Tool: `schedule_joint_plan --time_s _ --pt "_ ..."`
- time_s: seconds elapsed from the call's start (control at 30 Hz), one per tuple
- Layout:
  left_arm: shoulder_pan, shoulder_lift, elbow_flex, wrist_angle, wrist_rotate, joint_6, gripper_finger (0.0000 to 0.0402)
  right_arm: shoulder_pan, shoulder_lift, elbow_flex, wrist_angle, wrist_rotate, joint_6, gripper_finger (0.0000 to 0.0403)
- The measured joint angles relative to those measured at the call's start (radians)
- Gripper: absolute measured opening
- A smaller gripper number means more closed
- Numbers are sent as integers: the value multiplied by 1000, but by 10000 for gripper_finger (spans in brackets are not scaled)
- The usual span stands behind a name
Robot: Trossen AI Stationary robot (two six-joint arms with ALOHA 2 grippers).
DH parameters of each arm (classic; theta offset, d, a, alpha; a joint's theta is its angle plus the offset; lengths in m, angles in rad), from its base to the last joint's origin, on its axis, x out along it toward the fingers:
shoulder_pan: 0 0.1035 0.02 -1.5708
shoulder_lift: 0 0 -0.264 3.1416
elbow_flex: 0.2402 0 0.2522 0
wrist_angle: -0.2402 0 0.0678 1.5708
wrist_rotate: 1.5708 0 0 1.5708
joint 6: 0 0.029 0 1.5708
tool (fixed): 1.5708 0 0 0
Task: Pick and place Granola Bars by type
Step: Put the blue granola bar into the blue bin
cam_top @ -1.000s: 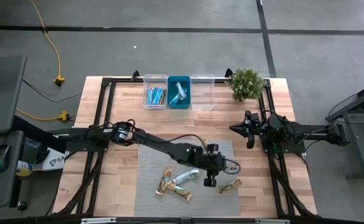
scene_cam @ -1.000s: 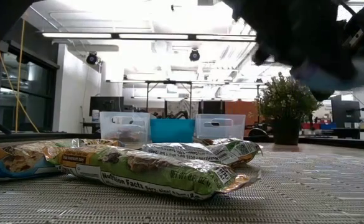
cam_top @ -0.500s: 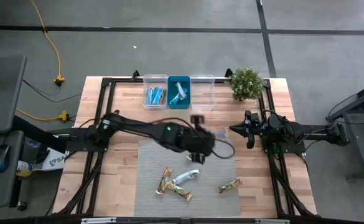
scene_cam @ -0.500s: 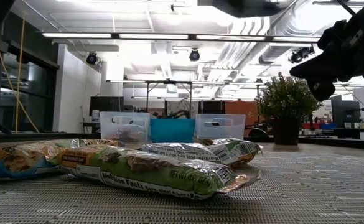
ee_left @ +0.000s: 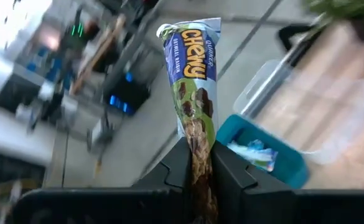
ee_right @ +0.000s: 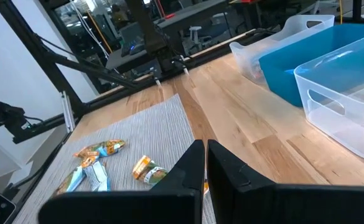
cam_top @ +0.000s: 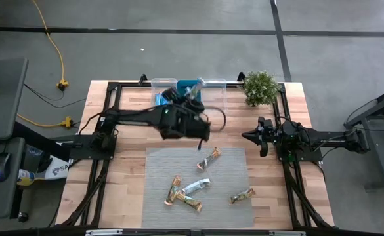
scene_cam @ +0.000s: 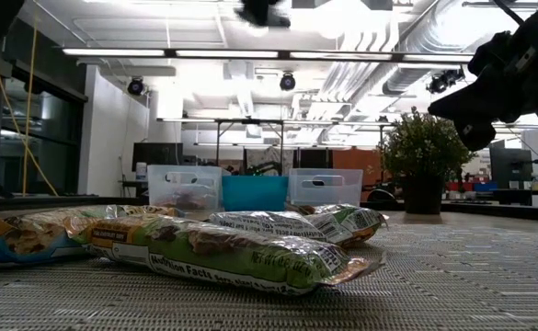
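My left gripper hangs above the teal bin at the table's far edge, shut on a silvery light-blue granola bar. Light-blue bars lie in the teal bin, and bright blue bars lie in the clear bin to its left. Several bars lie flat on the grey mat: one near its far edge, others near its front. My right gripper waits shut at the table's right, holding nothing. My left gripper pinches the bar near one end between its two fingers. The fingers point toward the table's far edge, slanting slightly down, and the bar runs on past their tips in line with them. The bar is lifted clear, above the teal bin.
A second clear bin stands right of the teal one. A potted plant stands at the far right corner. A black frame runs along the table's edges. Bare wood lies between the mat and the bins.
My left gripper has risen from the mat and swung toward the table's far edge, tipping from pointing down to nearly level, carrying the light-blue bar up over the teal bin. With the arm gone, the bar near the mat's far edge shows.
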Motion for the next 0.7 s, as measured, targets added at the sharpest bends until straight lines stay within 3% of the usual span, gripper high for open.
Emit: schedule_joint_plan --time_s 0.13,0.3,0.57,0.7 --pt "99 6 -94 26 66 -149 39 0 0 0 0 0 0 0" --pt "227 7 -238 133 244 -258 39 0 0 0 0 0 0 0" --pt "358 6 -401 473 503 -159 39 0 0 0 0 0 0 0" --pt "386 6 -420 571 543 -131 39 0 0 0 0 0 0 0"
